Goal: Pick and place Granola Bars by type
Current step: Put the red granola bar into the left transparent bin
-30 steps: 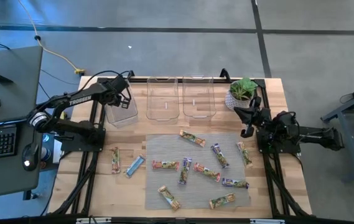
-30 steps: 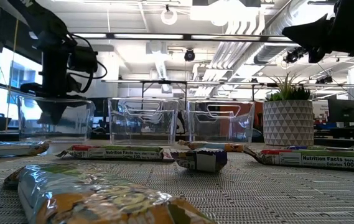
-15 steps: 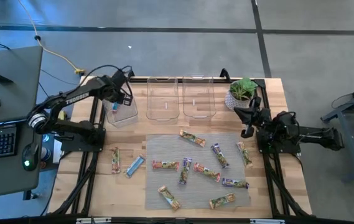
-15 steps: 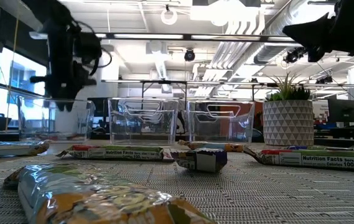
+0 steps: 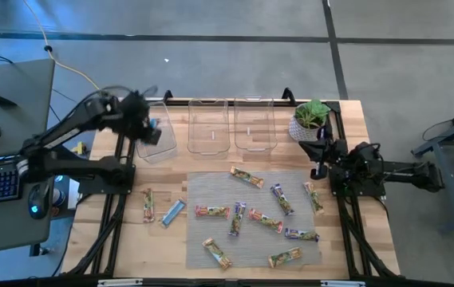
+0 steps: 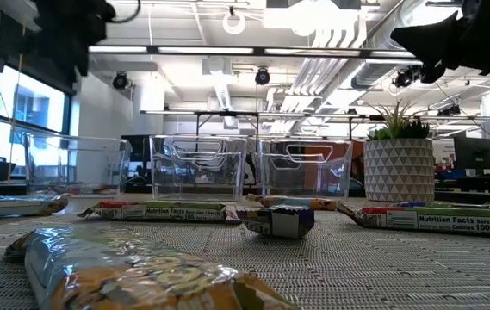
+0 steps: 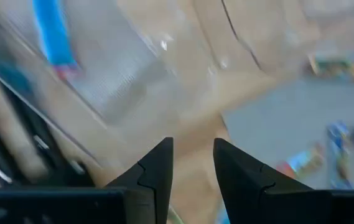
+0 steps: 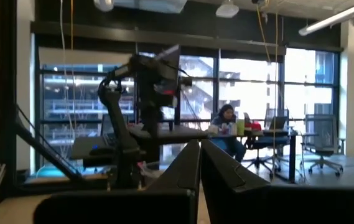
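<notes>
Several granola bars in shiny wrappers lie flat and scattered on the grey mat (image 5: 254,219). Two more lie on the bare wood at its left: a green-orange one (image 5: 148,205) and a blue one (image 5: 173,212). A further blue bar (image 7: 52,31) lies in the left clear bin (image 5: 156,137). My left gripper (image 5: 142,121) is open and empty, raised beside that bin's left rim; it shows in its wrist view (image 7: 192,155). My right gripper (image 5: 317,155) is shut and empty, held high near the plant, pointing level across the table (image 8: 199,155).
Three clear bins stand in a row along the far edge: left, middle (image 5: 208,126) and right (image 5: 254,125). A potted plant (image 5: 312,118) stands at the far right, close to my right gripper. Bare wood lies left of the mat. A person sits far off in the room (image 8: 225,121).
My left gripper has risen out of the left bin and drawn back toward the table's left edge; in the low view it has climbed from inside the bin to the top of the picture. My right arm has just begun to move.
</notes>
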Controlling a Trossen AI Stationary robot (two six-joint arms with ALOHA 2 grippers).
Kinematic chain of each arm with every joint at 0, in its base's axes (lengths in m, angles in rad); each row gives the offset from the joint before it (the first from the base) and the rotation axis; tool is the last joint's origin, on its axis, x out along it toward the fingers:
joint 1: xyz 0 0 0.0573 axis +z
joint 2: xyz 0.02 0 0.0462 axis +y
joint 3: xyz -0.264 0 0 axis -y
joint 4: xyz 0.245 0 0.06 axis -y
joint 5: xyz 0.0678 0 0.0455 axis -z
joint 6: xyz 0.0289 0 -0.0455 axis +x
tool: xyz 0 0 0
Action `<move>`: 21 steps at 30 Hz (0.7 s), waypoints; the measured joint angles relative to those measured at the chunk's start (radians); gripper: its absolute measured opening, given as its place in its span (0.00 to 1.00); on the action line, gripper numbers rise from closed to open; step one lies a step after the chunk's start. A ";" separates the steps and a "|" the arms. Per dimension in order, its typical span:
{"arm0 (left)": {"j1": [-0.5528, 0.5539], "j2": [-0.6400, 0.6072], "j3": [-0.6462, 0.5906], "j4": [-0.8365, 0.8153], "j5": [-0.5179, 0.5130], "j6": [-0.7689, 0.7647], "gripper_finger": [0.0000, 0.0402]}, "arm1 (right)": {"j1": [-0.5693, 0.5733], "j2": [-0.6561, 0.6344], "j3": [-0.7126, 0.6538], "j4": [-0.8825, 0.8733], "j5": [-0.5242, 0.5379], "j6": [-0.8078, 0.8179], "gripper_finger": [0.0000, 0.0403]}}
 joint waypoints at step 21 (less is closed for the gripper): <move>-1.040 0.230 -0.327 0.358 -0.080 -1.162 0.28 | 0.000 0.262 0.000 0.139 0.041 -0.066 0.00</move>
